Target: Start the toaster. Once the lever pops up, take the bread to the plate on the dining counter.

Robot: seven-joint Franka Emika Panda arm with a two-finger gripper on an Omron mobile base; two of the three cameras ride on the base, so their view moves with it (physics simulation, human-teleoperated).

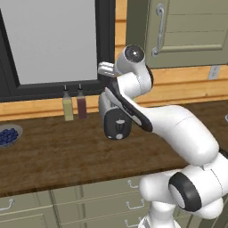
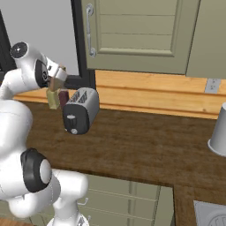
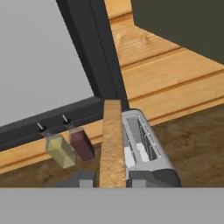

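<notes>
Seen edge-on in the hand view, the tan bread (image 3: 111, 144) stands upright between my gripper (image 3: 112, 180) fingers, and the gripper is shut on it. Just beside and below it is the silver toaster (image 3: 146, 151), its two slots showing. In the right base view my gripper (image 2: 56, 78) holds the bread (image 2: 56, 84) up and to the left of the toaster (image 2: 81, 109), clear of its top. The pale lever (image 2: 71, 118) sits high on the black front panel. My arm partly covers the toaster (image 1: 116, 124) in the left base view. The plate and the dining counter are out of view.
Two slim bottles (image 1: 68, 107) (image 1: 82, 104) stand against the wall left of the toaster. At the far left lies a bowl of blueberries (image 1: 8, 136). A pale upturned cup (image 2: 218, 132) sits at the right. Wall cabinets and a dark window frame hang above the worktop.
</notes>
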